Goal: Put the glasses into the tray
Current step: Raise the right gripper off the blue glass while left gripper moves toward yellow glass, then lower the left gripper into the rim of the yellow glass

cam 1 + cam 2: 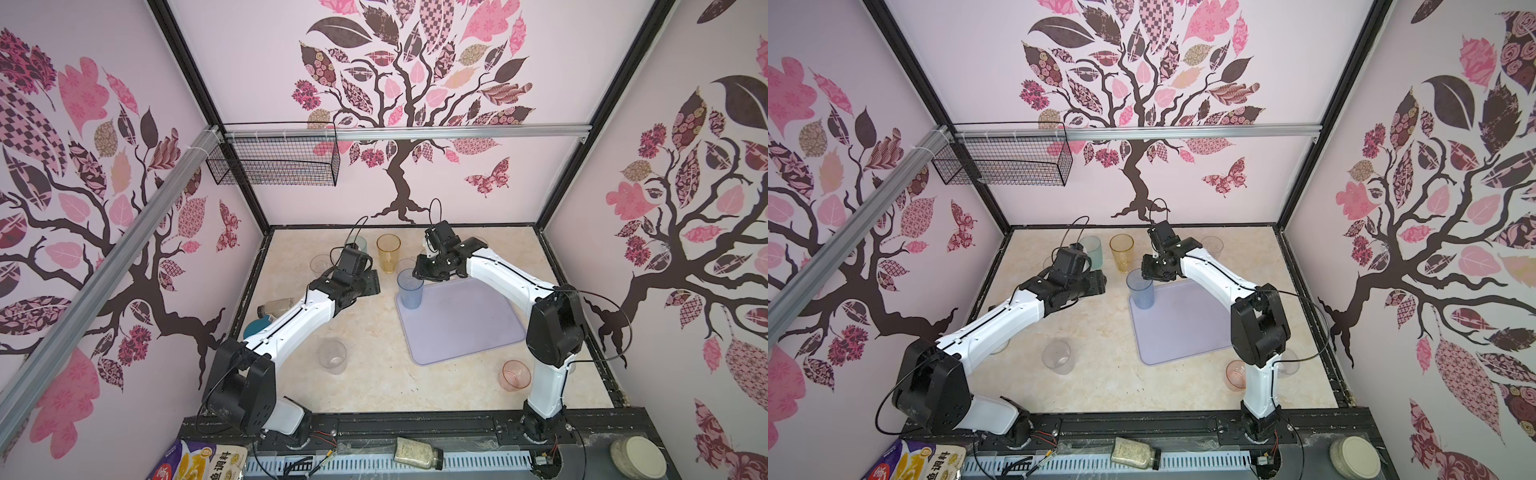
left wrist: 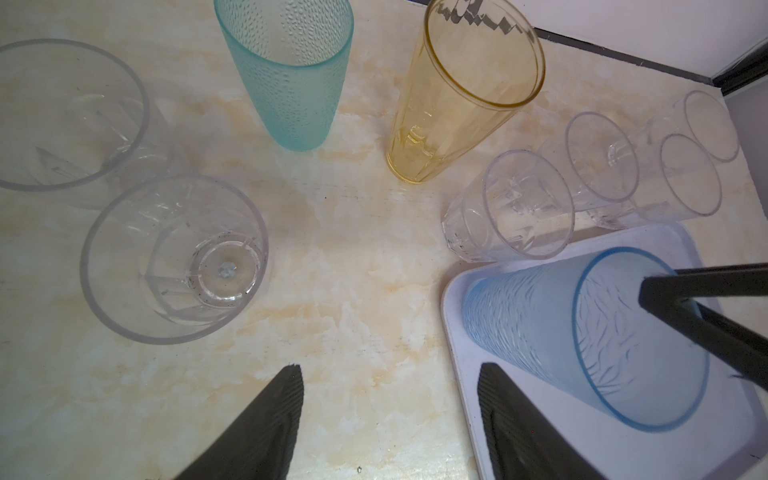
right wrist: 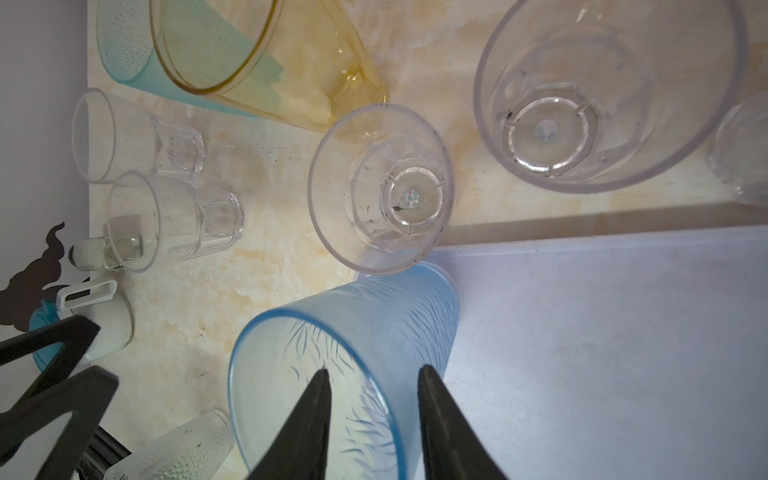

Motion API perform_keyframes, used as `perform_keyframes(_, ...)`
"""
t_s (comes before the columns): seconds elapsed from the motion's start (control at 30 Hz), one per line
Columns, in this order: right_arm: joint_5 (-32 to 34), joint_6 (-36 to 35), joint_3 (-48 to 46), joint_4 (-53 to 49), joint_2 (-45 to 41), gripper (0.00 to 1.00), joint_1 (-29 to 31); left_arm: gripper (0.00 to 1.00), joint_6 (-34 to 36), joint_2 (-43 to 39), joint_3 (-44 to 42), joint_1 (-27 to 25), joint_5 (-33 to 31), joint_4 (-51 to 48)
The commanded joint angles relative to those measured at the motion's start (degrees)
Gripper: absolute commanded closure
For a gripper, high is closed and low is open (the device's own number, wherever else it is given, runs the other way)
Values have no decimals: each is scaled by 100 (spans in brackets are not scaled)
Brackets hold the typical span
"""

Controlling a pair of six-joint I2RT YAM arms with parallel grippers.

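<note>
Nearest the lens, on the black front rail, lies a capped clear bottle (image 1: 417, 454) of grainy contents. It is flanked by a printed yellow snack bag (image 1: 199, 461) and a round white-lidded jar (image 1: 638, 457). Beyond the rail spreads the marbled beige desk (image 1: 365, 374).

Right of centre in both top views lies the large flat pale lavender plastic tray (image 1: 469, 328), with rounded corners and a low rim. Upright on its far left corner stands the tall ripple-textured see-through blue-grey glass (image 1: 410, 291), the only glass inside the tray.

Right pincer (image 3: 374, 372): above this glass, fingers partly parted and astride its rim, one inside the mouth and one outside the wall. The gap is much wider than the wall, and no clamping shows.

Left pincer (image 2: 390, 370): wide open, holding nothing, over the desk just beside the tray's left edge.

Other glasses, all upright on the desk outside the tray:
- tall amber glass (image 1: 388, 252) and tall dimpled teal glass (image 1: 1092, 251), side by side near the back wall
- four short clear glasses (image 2: 525, 203), clustered just beyond the tray's far edge
- two more clear tumblers (image 2: 174, 257), near the teal one
- two short clear glasses (image 1: 332, 356), near the front
- one short pink glass (image 1: 514, 375), near the front beside the right arm's base
</note>
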Motion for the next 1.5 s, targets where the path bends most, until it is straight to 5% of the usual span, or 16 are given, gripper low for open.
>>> perform_keyframes(0.0,-299,112,-62,76,270,64,-103,30,75,67,252,-19,-86,93)
perform_keyframes(0.27,-602,-46,336,-360,89,57,-229,33,90,554,1348,399,129,-245)
perform_keyframes(0.7,-800,239,-1163,343,-1622,49,-653,33,125,2581,3820,378,-121,-877)
perform_keyframes(1.0,-695,109,-1617,432,-1866,49,-662,38,560,3711,5078,305,-785,-1389)
perform_keyframes(1.47,-695,44,-1724,500,-1779,48,-657,52,869,4654,5820,289,-1022,-1598)
